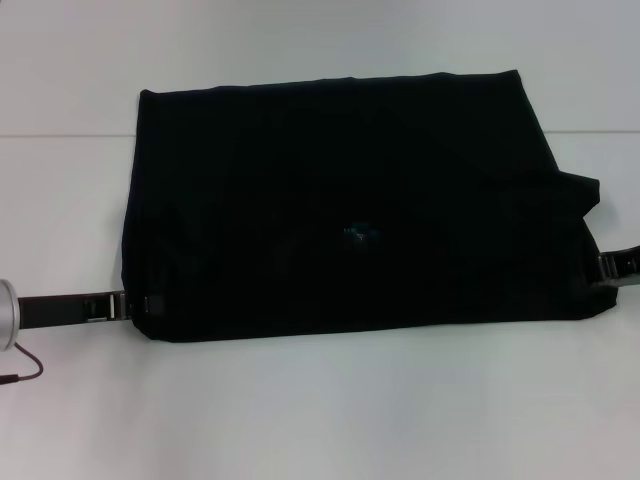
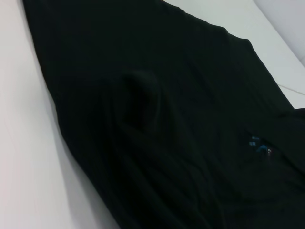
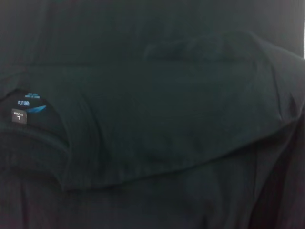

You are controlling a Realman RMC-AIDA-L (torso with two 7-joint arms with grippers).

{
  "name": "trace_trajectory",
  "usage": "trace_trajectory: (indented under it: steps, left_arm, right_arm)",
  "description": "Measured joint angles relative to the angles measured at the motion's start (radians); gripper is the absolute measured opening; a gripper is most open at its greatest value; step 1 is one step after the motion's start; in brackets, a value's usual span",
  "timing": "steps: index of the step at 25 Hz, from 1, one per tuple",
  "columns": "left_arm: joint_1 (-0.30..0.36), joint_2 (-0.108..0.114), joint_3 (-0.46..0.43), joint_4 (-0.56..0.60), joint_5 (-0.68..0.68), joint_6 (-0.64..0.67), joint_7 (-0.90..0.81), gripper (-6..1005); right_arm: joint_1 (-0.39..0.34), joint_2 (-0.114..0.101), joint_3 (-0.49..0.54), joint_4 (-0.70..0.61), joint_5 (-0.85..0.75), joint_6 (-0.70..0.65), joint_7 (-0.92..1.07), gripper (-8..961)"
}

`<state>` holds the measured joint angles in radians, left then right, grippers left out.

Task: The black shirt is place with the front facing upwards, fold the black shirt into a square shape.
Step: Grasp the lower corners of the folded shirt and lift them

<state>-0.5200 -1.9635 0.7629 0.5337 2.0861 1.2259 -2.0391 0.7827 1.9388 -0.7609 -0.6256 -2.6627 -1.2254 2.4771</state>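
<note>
While the head view shows the black shirt [image 1: 350,200] spread as a wide dark rectangle across the middle of the white table [image 1: 320,410], the left gripper [image 1: 128,305] meets its lower-left corner and the right gripper [image 1: 612,266] its right edge; I cannot tell how wide either stands. Left wrist view: cloth fills most of the frame, blue neck label [image 2: 258,144] at right. Right wrist view: folded layers, label at left.

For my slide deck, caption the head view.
Plain black cloth shirt folded on white table, left gripper and right gripper at its corners.
</note>
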Motion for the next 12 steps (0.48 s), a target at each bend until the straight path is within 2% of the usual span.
trace_trajectory:
  steps: [12]
  left_arm:
    - [0.006, 0.003, -0.002, 0.000, 0.000, 0.047, 0.000, 6]
  right_arm:
    - [-0.011, -0.009, 0.001, -0.008, -0.003, -0.033, -0.022, 27]
